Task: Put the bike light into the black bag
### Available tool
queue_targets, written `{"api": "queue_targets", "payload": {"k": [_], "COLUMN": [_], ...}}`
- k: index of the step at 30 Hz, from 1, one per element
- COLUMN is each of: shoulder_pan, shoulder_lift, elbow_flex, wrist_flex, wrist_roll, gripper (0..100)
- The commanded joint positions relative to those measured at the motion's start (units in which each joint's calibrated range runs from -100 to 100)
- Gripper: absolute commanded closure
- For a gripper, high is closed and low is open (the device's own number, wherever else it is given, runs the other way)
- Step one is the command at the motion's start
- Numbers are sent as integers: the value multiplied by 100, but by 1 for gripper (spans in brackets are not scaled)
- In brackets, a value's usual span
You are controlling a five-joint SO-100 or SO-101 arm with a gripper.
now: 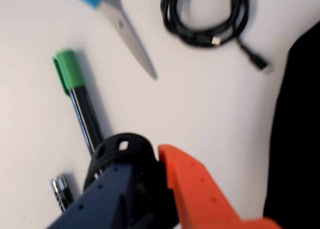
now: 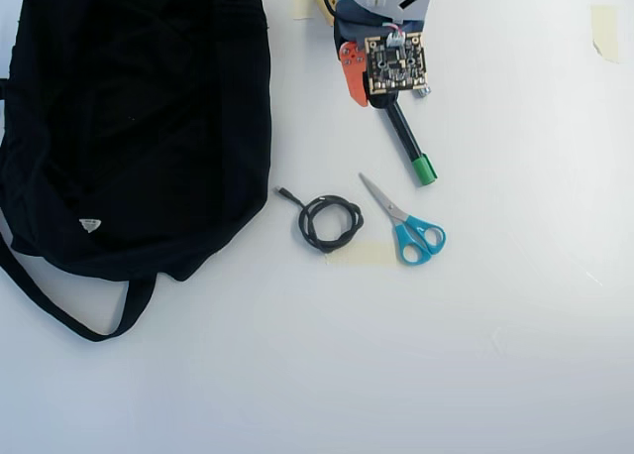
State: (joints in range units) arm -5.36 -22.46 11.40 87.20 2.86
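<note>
In the wrist view my gripper (image 1: 146, 165) is shut on the bike light (image 1: 121, 150), a small black item whose round rubber loop sticks out between the dark blue jaw and the orange jaw. It sits over the lower end of a green-capped marker (image 1: 76, 91). In the overhead view the gripper (image 2: 367, 95) is at the top centre and the arm hides the light. The black bag (image 2: 129, 127) lies to the left of the gripper, apart from it, with a white label (image 2: 90, 224) and a long strap (image 2: 59, 310). Its edge shows at the right of the wrist view (image 1: 300, 139).
The marker (image 2: 408, 145) lies just below the gripper. Blue-handled scissors (image 2: 406, 226) (image 1: 127, 34) and a coiled black cable (image 2: 330, 223) (image 1: 205, 16) lie mid-table. A small silver-and-black battery (image 1: 61, 191) lies beside the marker. Tape pieces (image 2: 604, 30) are stuck on the white table.
</note>
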Motion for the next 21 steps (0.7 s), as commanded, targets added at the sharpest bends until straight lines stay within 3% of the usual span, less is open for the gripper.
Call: {"api": "queue_targets", "payload": {"k": [1,21], "shoulder_pan": [-47,35], "shoulder_lift": [-559,-2028], "elbow_flex": [-286,-179], "wrist_flex": [-193,-1451], "wrist_roll": [24,244], "gripper": [98,98]}}
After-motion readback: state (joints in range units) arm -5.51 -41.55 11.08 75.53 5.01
